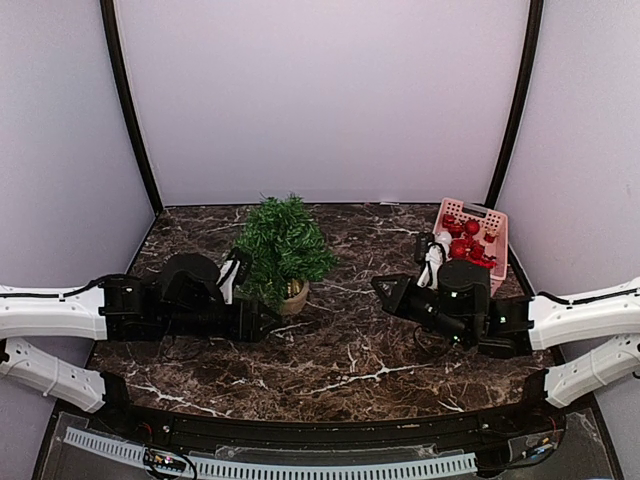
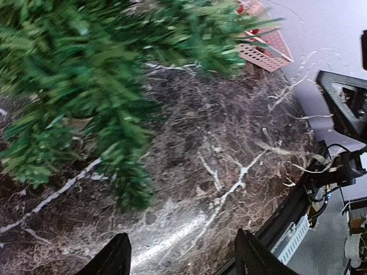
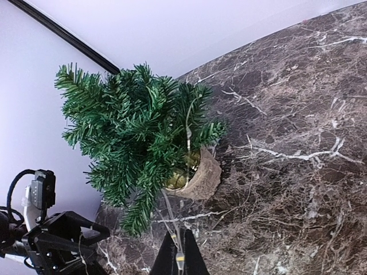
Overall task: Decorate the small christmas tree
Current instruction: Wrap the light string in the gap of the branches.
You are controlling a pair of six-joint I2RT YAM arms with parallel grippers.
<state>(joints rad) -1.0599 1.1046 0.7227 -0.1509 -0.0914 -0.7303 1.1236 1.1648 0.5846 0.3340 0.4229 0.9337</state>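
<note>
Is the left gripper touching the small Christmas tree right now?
Apart. In the left wrist view, the open left gripper has bare marble table showing between its fingertips and the lowest branch of the small christmas tree.

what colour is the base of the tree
Tan base, under the green tree. It shows best in the right wrist view.

No legible text, label, brand or number is seen on the small christmas tree (image 1: 283, 245), pink basket (image 1: 501, 250) or tabletop (image 1: 350, 360).

small christmas tree (image 1: 284, 245), bushy green, upright, tan base
</note>
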